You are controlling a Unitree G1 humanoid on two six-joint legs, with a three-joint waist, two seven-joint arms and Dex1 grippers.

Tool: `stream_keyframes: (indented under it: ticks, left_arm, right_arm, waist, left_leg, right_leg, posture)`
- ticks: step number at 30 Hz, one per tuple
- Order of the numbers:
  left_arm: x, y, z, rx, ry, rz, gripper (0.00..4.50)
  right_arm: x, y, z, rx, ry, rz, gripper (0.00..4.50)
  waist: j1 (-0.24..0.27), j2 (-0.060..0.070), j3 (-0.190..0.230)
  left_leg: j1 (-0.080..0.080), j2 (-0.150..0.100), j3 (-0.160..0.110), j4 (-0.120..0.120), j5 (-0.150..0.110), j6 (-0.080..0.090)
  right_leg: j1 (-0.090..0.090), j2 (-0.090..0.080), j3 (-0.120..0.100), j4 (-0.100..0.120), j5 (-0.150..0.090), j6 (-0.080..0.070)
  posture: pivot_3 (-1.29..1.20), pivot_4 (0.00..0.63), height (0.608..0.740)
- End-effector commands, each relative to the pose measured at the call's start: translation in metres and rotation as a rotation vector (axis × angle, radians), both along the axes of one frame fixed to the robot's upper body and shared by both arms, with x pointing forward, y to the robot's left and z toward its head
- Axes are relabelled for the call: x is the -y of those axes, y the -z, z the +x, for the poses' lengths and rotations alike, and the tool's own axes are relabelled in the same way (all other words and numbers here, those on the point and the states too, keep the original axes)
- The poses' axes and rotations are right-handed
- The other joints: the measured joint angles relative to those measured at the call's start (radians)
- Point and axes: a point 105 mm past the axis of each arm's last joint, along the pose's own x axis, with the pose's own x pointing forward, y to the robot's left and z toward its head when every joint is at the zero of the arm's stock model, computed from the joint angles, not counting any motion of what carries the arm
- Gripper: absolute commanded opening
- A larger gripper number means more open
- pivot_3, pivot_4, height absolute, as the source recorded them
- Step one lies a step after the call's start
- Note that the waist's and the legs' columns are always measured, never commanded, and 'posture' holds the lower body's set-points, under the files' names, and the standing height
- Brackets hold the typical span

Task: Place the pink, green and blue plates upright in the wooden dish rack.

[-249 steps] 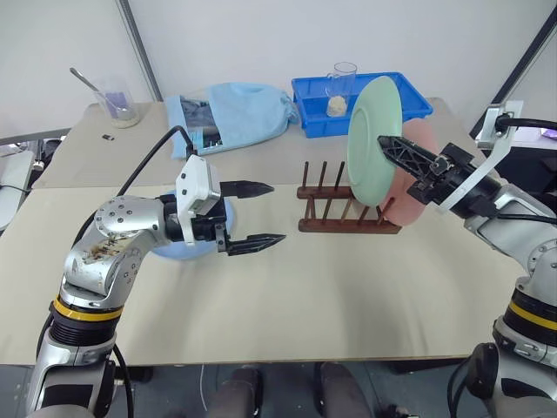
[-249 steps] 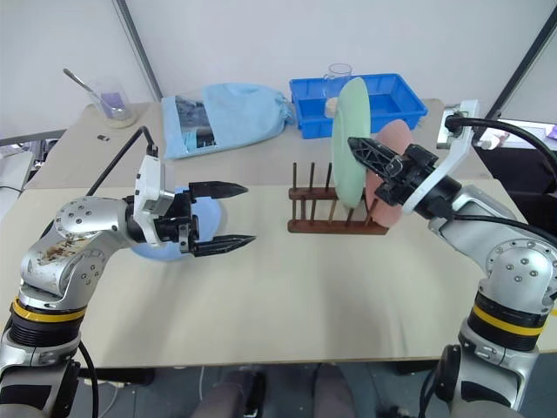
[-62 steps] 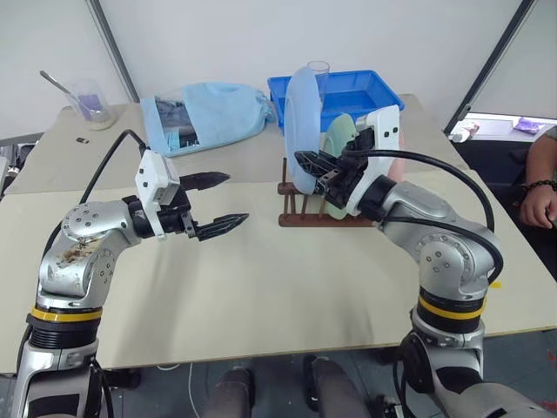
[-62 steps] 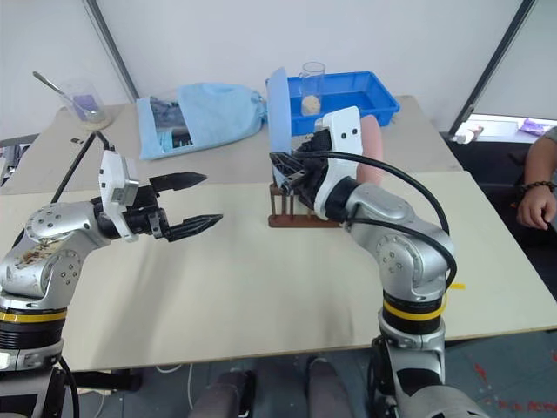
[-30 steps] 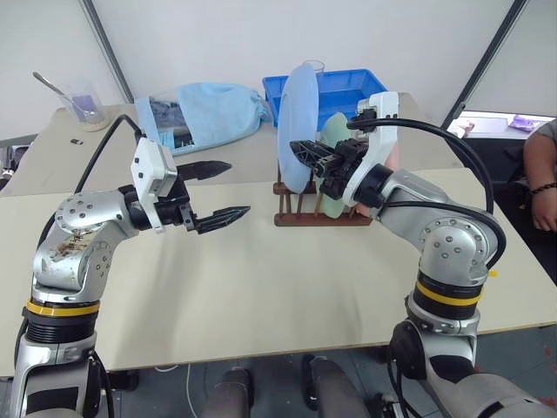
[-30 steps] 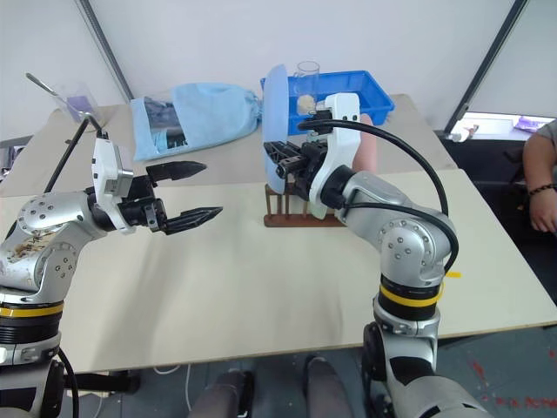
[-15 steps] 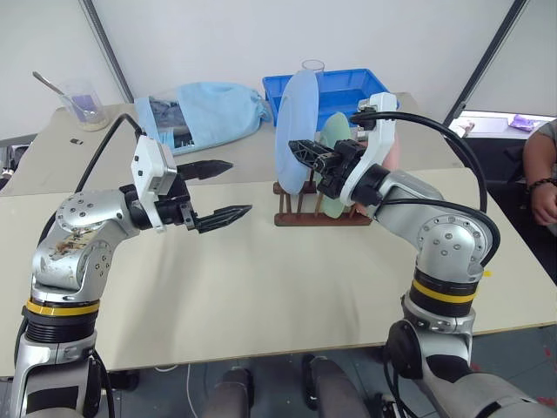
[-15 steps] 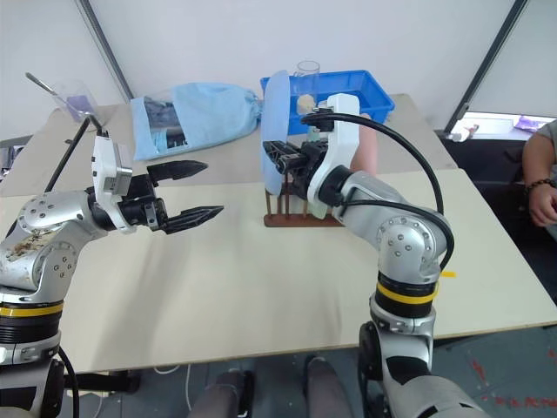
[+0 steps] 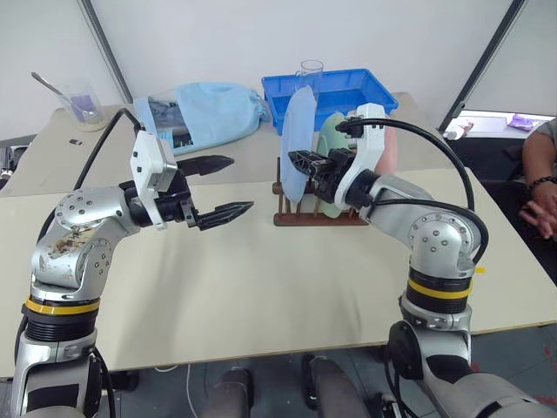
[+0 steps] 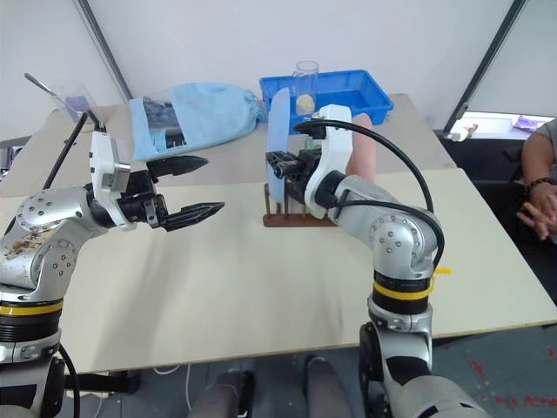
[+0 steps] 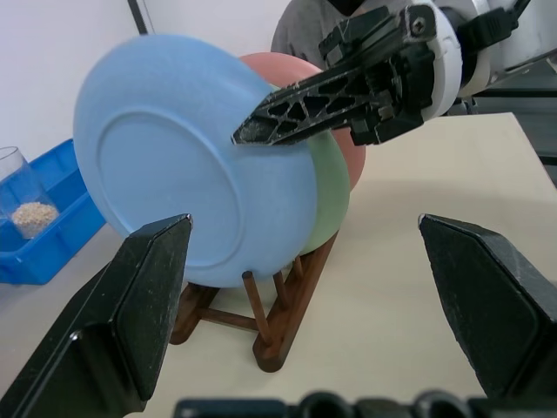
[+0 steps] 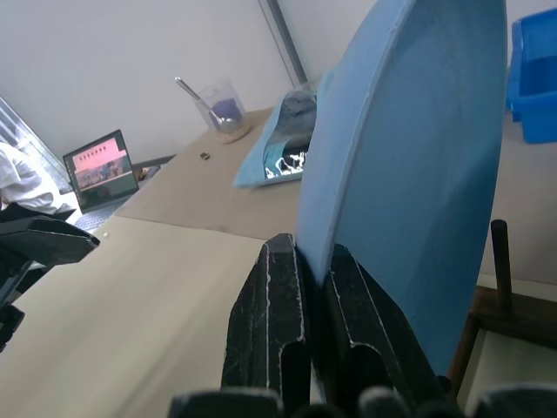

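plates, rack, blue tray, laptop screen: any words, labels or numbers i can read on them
None can be read.
blue plate, green plate, pink plate: plain, no print.
wooden dish rack: no mark.
blue tray: no label showing.
laptop: pink screen with small marks, too small to read.

Open counter (image 9: 261, 287): broad bare stretch in front of the dish rack (image 9: 318, 215), passable from the near edge. Rack: blue plate (image 9: 296, 144), green plate (image 9: 332, 144) and pink plate (image 9: 389, 150) stand close together, with the right gripper (image 9: 300, 162) clamped on the blue plate's rim. Behind: blue tray (image 9: 335, 90) with glass (image 9: 312, 75), blue cloth bag (image 9: 204, 111); left gripper (image 9: 228, 185), spread wide, hangs beside the rack.
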Motion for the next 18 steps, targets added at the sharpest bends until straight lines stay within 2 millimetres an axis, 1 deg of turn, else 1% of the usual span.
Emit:
stream_keyframes:
  ticks: [1,6,9,11,12,14,15,17,18]
  left_arm:
    - [-0.001,-0.014,-0.004,0.054,-0.001,-0.006,4.5]
    - [-0.002,-0.013,-0.003,0.055,-0.011,-0.008,4.5]
    - [-0.002,-0.013,-0.002,0.057,-0.016,-0.01,4.5]
    - [-0.003,-0.013,-0.001,0.057,-0.022,-0.008,4.5]
    - [-0.005,-0.012,0.0,0.055,-0.038,0.0,4.5]
    - [-0.011,-0.008,0.003,0.045,-0.09,0.037,4.5]
    - [-0.016,-0.005,0.006,0.039,-0.127,0.067,4.5]
    - [-0.021,0.0,0.008,0.032,-0.169,0.107,4.5]
    - [-0.028,0.006,0.01,0.03,-0.212,0.162,4.5]
  right_arm:
    - [-0.004,-0.023,-0.006,0.093,-0.016,0.011,1.15]
    - [-0.004,-0.038,-0.01,0.164,-0.021,-0.011,2.8]
    - [0.0,-0.048,-0.012,0.222,-0.015,-0.041,3.9]
    - [0.003,-0.056,-0.014,0.273,-0.015,-0.073,4.46]
    - [0.009,-0.063,-0.018,0.317,-0.023,-0.109,4.46]
    - [0.022,-0.07,-0.028,0.412,-0.072,-0.236,4.46]
    - [0.031,-0.071,-0.033,0.449,-0.099,-0.307,4.46]
    - [0.043,-0.07,-0.038,0.482,-0.134,-0.395,4.46]
    - [0.056,-0.069,-0.04,0.5,-0.145,-0.465,4.46]
  waist:
    - [0.001,0.0,0.0]
    - [0.001,0.0,0.0]
    - [0.002,0.0,0.0]
    - [0.001,0.0,0.0]
    - [0.002,0.0,0.0]
    - [0.005,0.0,0.0]
    - [0.006,0.0,0.0]
    - [0.006,0.0,0.0]
    - [0.006,0.0,0.0]
  left_leg:
    - [0.0,0.0,0.0,0.0,0.0,0.0]
    - [-0.001,0.0,0.0,0.0,0.0,0.0]
    - [-0.001,0.0,0.0,0.0,0.0,0.0]
    - [-0.001,0.0,0.0,0.0,0.0,0.0]
    - [-0.001,0.0,0.0,0.0,0.0,0.0]
    - [-0.001,0.0,0.0,0.0,0.0,0.0]
    - [-0.002,-0.001,0.0,0.0,0.0,0.0]
    - [-0.003,-0.001,0.0,0.0,0.0,0.0]
    - [-0.003,-0.001,0.0,0.0,-0.001,0.001]
  right_leg:
    - [0.0,0.0,0.0,0.0,0.0,0.0]
    - [0.0,0.0,0.0,0.0,0.0,0.0]
    - [0.0,0.0,0.0,0.0,0.0,0.0]
    - [0.0,0.0,0.0,0.0,0.0,0.0]
    - [0.0,0.0,0.0,0.0,0.0,0.0]
    - [0.0,0.0,0.0,-0.001,0.0,0.0]
    - [-0.001,0.0,0.0,-0.001,0.0,0.0]
    - [-0.002,-0.001,0.0,-0.002,0.0,0.0]
    - [-0.001,-0.001,0.0,-0.002,0.0,0.0]
  posture:
    - [0.0,0.15,0.74]
    - [0.0,0.15,0.74]
    - [0.0,0.15,0.74]
    - [0.0,0.15,0.74]
    - [0.0,0.15,0.74]
    - [0.0,0.15,0.74]
    - [0.0,0.15,0.74]
    - [0.0,0.15,0.74]
    - [0.0,0.15,0.74]
